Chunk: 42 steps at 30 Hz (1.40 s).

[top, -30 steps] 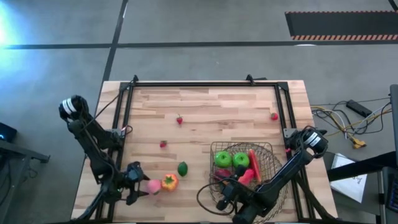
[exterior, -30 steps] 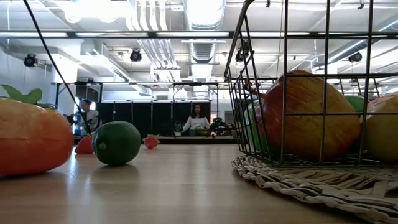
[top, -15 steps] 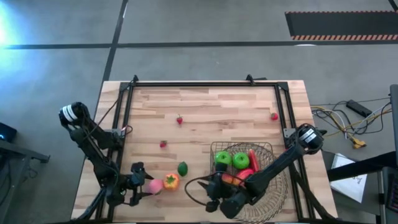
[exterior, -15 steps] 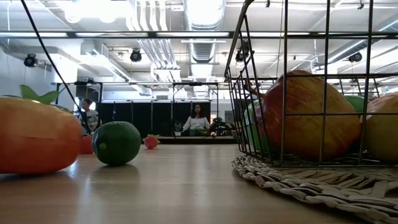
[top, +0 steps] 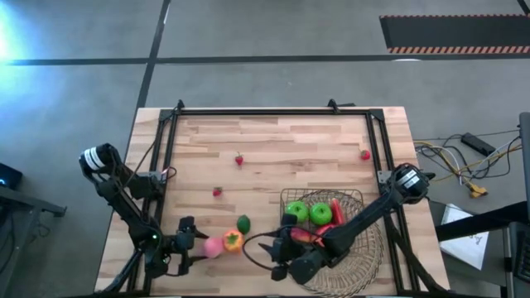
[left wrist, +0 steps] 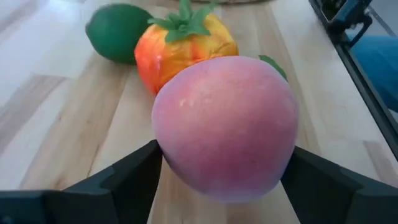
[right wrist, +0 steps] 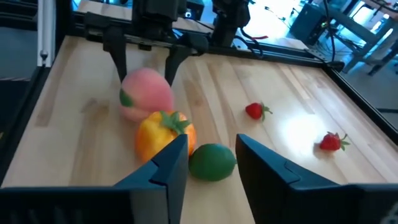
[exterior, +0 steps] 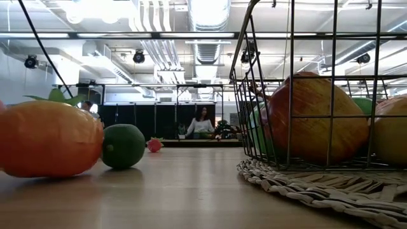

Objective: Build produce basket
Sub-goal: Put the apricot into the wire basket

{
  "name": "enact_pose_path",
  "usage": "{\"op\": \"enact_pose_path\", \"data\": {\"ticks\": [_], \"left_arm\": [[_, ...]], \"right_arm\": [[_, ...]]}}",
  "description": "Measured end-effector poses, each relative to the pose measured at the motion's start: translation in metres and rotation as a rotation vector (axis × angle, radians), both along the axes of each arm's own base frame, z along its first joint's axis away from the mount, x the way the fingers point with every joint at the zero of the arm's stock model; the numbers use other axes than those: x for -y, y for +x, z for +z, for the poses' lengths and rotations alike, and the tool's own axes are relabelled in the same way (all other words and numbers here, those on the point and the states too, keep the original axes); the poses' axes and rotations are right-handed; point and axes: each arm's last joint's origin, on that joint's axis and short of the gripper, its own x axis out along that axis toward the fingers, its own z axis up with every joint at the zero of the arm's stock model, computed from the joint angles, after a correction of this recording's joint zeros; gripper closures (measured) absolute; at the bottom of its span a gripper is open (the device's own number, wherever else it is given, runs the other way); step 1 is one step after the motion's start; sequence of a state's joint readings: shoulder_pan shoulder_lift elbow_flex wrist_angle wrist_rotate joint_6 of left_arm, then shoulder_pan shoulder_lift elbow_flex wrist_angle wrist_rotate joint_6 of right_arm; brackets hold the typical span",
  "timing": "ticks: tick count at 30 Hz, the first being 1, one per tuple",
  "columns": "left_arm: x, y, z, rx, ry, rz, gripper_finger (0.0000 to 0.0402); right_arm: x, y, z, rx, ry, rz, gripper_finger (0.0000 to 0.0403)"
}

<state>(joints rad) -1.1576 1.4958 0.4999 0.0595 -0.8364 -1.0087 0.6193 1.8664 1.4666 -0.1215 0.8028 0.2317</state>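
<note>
A pink peach (top: pixel 212 246) lies on the table near its front left, with my left gripper (top: pixel 195 246) closed around it. Touching the peach is an orange fruit with a green leaf top (left wrist: pixel 186 46), and a green lime (top: pixel 243 223) sits just beyond that. The copper wire basket (top: pixel 356 203) stands at the front right and holds two green apples (top: pixel 296 212) and a long red piece (top: pixel 338 217). My right gripper (right wrist: pixel 211 174) hovers open left of the basket, pointing at the lime, with nothing between its fingers. My left gripper has the pink peach's two opposite sides (left wrist: pixel 165 146) between its two fingers. The fingers (right wrist: pixel 118 59) come from the table's left, slanting a little downward. The peach sits on the table, its far side against the orange fruit.
The basket stands on a round woven mat (exterior: pixel 305 181). Three small strawberries lie loose: one at the middle (top: pixel 238 159), one nearer (top: pixel 217 191), one far right (top: pixel 365 154). A black frame (top: pixel 248 110) runs along the table's edges. People sit in the room beyond.
My left gripper has sunk and gone toward the table's right, pushing the peach and the orange fruit along the table until the orange fruit lies close to the lime. My right gripper has gone from over the mat's edge toward the table's left, away from the basket.
</note>
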Motion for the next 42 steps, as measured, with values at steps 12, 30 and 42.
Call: {"op": "enact_pose_path", "data": {"ticks": [12, 30, 42], "left_arm": [[0.000, 0.001, 0.027, 0.108, -0.020, -0.029, 0.0138], [-0.014, 0.053, 0.078, 0.426, -0.140, -0.169, 0.0139], [-0.031, 0.077, 0.078, 0.411, -0.172, -0.190, 0.0139]], "right_arm": [[-0.010, -0.005, -0.001, -0.042, -0.038, 0.114, 0.0272], [-0.003, 0.012, 0.010, -0.014, -0.318, 0.451, 0.0114], [0.023, 0.029, 0.013, -0.026, -0.519, 0.464, 0.0036]]}}
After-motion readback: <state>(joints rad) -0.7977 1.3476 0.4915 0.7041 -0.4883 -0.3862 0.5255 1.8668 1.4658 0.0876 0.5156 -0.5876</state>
